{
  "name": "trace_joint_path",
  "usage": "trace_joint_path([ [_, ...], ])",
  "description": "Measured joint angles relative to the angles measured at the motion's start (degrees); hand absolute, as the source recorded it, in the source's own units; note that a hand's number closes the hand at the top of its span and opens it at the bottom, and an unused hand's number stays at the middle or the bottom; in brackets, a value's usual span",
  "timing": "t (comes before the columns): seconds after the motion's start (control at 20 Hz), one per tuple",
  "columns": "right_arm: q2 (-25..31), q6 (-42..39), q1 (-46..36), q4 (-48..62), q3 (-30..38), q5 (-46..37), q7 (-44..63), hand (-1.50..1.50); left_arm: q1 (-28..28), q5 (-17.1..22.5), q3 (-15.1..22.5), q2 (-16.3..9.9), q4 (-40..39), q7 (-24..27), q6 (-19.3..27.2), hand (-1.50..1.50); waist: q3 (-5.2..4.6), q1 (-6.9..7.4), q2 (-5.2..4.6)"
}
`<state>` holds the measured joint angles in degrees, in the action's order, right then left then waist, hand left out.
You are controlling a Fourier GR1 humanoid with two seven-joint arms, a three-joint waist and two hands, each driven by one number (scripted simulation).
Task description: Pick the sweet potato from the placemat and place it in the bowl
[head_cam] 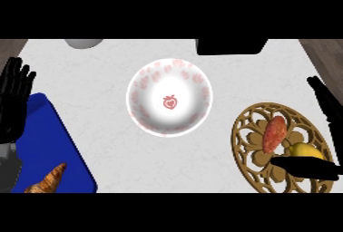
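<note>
The sweet potato (274, 134) lies on the round gold placemat (251, 136), next to a lemon (306, 151). The right hand (326, 108) is spread open around them, holding nothing. The left hand (15, 97) rests open. The bowl (201, 88) sits nearby.

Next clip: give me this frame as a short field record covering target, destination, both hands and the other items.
target: sweet potato lying on the gold openwork placemat, right of the bowl
destination: white bowl, red strawberry print, nothing in it
right robot hand: open around the placemat's right side, thumb beside the lemon
left robot hand: open, resting at left edge
other: croissant on the blue mat
</note>
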<state>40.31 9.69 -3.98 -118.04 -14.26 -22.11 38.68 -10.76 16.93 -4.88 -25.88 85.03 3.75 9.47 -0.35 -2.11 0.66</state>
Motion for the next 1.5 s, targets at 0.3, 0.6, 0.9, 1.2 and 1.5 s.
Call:
trace_joint_path([
  [0.3,7.6,-15.2,-0.4,-7.8,1.6,10.4,13.8,-1.50,-1.2,-0.5,0.3,0.4,0.0,-0.2,-0.2,0.00,0.13,0.93,-0.33],
  [0.6,10.1,-21.9,-0.5,-9.8,4.9,18.4,18.5,-1.50,-2.0,-1.1,0.2,1.3,0.6,-1.3,-0.2,0.00,0.27,1.67,-0.52],
  [0.9,8.2,-24.7,0.8,-7.3,6.3,17.9,17.2,-1.50,-3.0,-1.9,-0.7,2.0,0.1,-1.7,-1.3,0.00,0.33,1.94,-0.62],
  [1.2,3.5,-26.6,-0.1,-1.1,4.5,13.5,14.9,-1.50,-2.8,-2.9,-1.4,2.8,0.9,-2.5,-2.3,0.00,0.35,2.20,-0.66],
  [1.5,-1.3,-27.6,0.4,7.1,4.6,7.5,9.8,-1.50,-3.1,-3.6,-3.0,3.3,-0.8,-1.5,-3.9,0.00,0.36,2.16,-0.69],
])
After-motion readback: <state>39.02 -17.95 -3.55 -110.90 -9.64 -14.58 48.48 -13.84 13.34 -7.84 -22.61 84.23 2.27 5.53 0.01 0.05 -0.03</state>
